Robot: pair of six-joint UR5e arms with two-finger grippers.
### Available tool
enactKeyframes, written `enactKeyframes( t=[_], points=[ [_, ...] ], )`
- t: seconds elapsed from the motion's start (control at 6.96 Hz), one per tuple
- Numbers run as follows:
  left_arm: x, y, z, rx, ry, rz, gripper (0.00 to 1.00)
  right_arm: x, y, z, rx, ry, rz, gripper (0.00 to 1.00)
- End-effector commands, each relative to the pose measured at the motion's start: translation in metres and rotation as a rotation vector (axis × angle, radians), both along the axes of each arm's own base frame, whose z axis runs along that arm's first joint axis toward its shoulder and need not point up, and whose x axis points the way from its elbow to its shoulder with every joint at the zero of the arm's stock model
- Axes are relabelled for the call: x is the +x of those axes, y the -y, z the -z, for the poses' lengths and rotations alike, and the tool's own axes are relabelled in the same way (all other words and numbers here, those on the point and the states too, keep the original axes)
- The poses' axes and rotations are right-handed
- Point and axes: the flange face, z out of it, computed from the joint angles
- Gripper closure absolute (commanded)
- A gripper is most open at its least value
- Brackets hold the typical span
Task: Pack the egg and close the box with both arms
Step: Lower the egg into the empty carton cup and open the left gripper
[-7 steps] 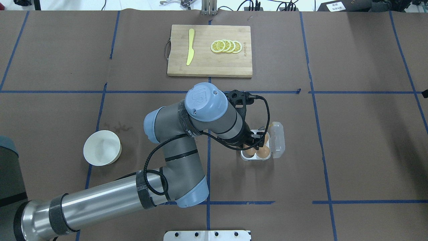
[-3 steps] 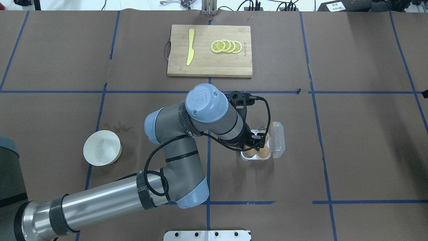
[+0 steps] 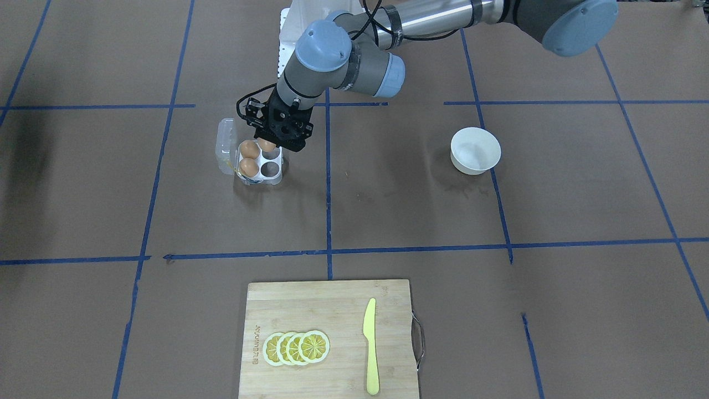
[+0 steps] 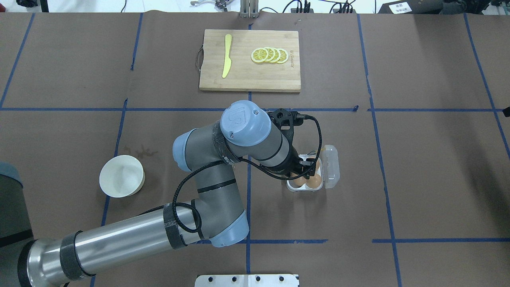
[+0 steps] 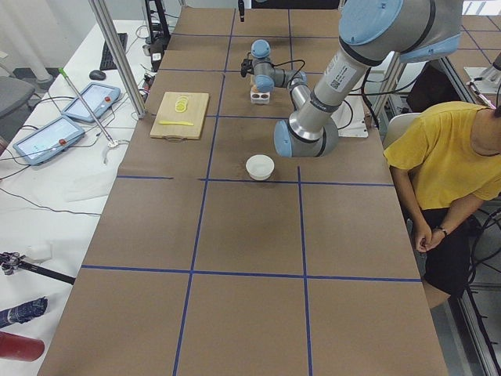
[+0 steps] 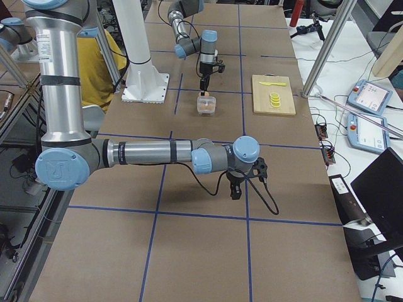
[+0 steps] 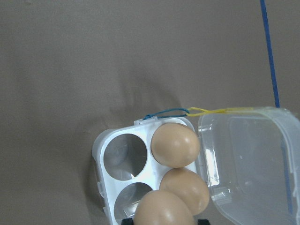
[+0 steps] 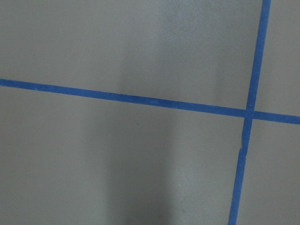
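Directly over the box, the left hand grips an egg.

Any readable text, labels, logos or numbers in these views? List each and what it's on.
Nothing can be quoted; every mark is too small or blurred to read.
Cutting board: branded word along one edge, too small to read.
Joint cap on the left arm: embossed logo, letters unclear.
White label beyond the table's far edge: print blurred.
Sticker on the right arm: too small to read.
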Motion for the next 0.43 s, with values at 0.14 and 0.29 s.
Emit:
enactKeyframes(
  t=[0.14, 0.29],
  points=[
    [0.0018, -0.0018, -0.0008, 0.003, 0.000, -0.004, 0.09, 0.0000, 0.0000, -0.0008, 0.000, 0.000, 0.001, 0.00],
    [0.0019, -0.0017, -0.0010, 0.003, 0.002, -0.004, 0.09, 0.0000, 0.0000, 0.0000, 0.000, 0.000, 0.000, 0.00]
  ],
)
